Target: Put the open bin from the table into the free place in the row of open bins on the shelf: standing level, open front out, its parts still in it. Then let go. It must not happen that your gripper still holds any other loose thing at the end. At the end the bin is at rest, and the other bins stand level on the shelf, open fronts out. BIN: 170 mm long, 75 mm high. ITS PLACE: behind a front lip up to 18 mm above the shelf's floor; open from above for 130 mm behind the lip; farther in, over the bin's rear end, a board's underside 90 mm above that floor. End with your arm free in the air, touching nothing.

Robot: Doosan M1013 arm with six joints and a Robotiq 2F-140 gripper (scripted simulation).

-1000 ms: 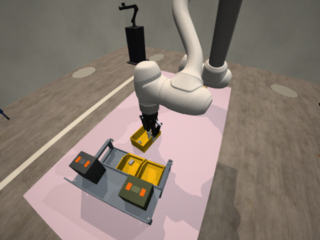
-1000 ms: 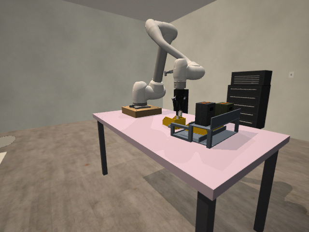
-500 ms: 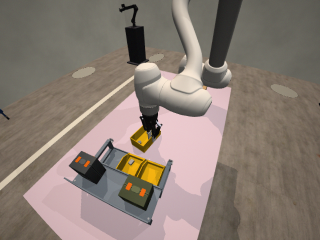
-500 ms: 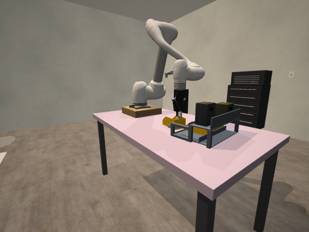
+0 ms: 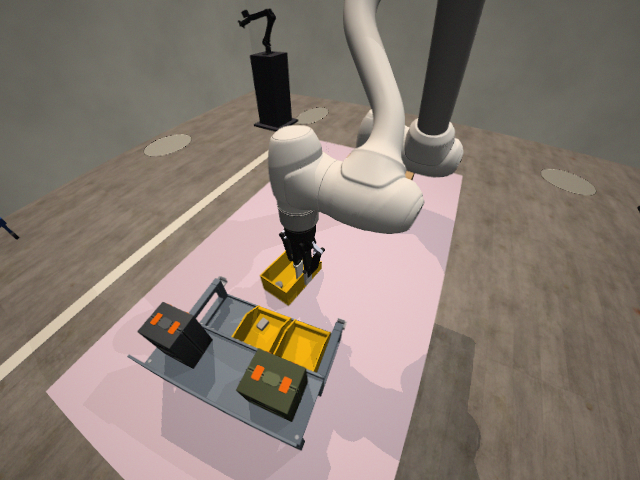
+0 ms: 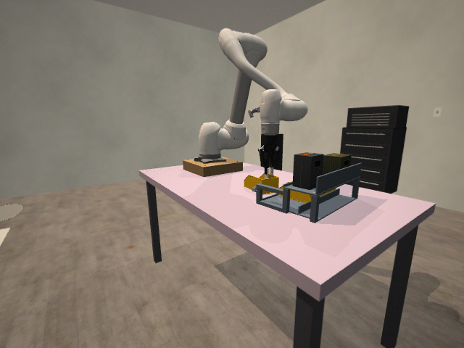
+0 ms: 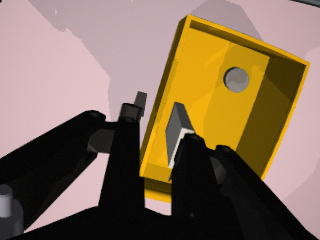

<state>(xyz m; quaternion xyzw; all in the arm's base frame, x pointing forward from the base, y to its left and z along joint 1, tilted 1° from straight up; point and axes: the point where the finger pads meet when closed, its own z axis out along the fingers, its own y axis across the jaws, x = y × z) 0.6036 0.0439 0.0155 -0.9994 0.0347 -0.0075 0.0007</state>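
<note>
On the pink counter (image 5: 387,268) (image 6: 225,213) (image 7: 60,65), we observe the tool (image 5: 303,274) (image 6: 268,175) (image 7: 156,112) slightly open, gripping nothing, fingers astride the yellow bin's (image 5: 273,290) (image 6: 254,183) (image 7: 215,110) side wall.

The robot's arm (image 5: 372,62) (image 6: 258,76) is wearing smooth, rounded, off-white shells with thin seams and one dark grey tube (image 5: 450,62) (image 6: 240,98), while its wrist is showing a paler ring (image 5: 298,219) (image 6: 270,129) above a black gripper (image 5: 303,274) (image 6: 269,175) (image 7: 156,112) with jointed black fingers and light grey pads (image 5: 298,269) (image 7: 178,130).
</note>
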